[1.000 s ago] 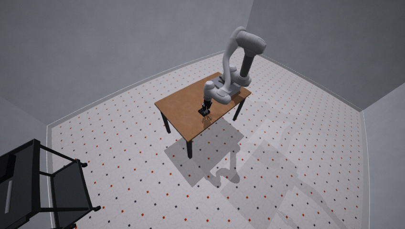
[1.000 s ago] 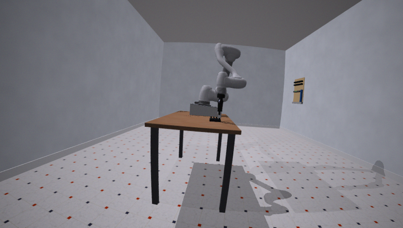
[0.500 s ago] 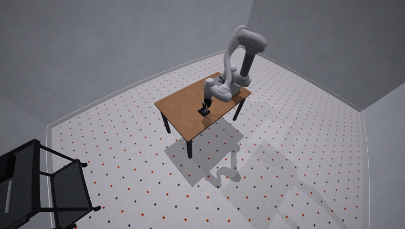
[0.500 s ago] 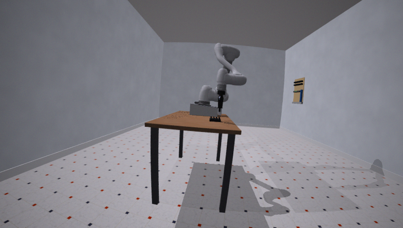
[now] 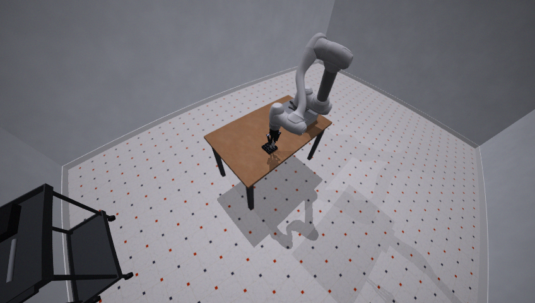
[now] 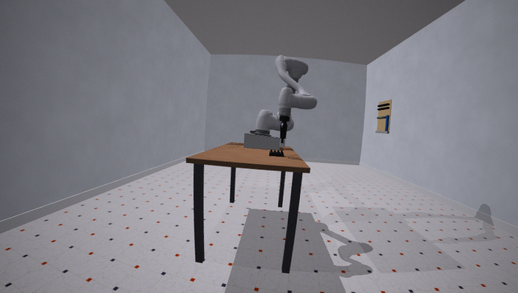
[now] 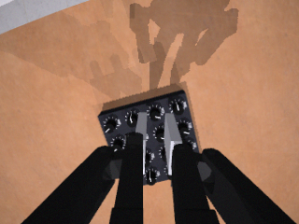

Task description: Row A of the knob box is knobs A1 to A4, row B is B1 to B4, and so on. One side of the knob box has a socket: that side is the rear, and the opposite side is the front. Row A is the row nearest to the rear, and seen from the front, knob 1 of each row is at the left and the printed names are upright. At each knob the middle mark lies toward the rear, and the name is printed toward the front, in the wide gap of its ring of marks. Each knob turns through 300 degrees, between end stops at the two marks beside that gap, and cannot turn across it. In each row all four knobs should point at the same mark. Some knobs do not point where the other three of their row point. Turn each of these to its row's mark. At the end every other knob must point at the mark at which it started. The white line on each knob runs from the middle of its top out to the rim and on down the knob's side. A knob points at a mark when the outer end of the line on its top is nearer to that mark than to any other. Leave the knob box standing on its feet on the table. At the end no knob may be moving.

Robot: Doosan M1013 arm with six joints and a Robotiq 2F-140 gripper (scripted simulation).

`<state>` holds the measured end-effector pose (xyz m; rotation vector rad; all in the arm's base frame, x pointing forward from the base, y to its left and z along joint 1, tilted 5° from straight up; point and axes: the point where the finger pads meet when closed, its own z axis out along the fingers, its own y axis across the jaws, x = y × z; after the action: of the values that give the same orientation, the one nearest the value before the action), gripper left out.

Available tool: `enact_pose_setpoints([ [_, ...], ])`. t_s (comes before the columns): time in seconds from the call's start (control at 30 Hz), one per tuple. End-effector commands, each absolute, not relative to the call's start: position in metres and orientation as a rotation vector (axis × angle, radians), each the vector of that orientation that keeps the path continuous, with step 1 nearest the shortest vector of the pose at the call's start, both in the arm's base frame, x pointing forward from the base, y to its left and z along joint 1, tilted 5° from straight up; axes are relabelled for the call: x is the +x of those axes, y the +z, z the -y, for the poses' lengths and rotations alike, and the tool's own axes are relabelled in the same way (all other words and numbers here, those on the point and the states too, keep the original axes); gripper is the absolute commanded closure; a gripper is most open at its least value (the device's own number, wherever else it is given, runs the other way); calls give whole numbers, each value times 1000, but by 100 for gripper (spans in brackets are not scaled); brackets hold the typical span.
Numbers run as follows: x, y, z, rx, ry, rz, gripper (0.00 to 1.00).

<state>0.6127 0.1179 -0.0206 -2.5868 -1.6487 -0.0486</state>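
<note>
The knob box [image 5: 269,148] [image 6: 276,154] [image 7: 149,135], the landmark here, sits on the brown table [image 5: 240,142] [image 6: 247,158] [image 7: 243,117], with dark knobs on top, each bearing a white line. Directly above the knob box hangs the gripper [image 5: 272,145] [image 6: 282,146] [image 7: 155,126], pointing down. Its fingers stand only a little way apart, nearly closed, with a narrow gap between them; whether they have hold of a knob, the pictures do not settle. In the wrist view the fingers cover part of the knob box and hide several of its knobs. A corner knob [image 7: 110,124] and another corner knob [image 7: 177,106] show at opposite ends of the row farthest up that view, both outside the gap between the fingers. The names and the exact marks are too small to read.

The arm [image 5: 300,82] [image 6: 287,75] rises above the knob box and bends back to its light grey base block [image 6: 259,140], which stands on the same table, behind the knob box in the exterior view. The gripper's shadow [image 7: 187,23] lies on the table beside the knob box.
</note>
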Motion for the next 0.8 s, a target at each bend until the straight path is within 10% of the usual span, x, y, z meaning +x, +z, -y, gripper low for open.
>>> enact_pose_setpoints([
  [0.0, 613, -21, -118, -2587, -49, 1649, 88],
  [0.77, 639, -1, -113, -2354, -63, 1974, 88],
])
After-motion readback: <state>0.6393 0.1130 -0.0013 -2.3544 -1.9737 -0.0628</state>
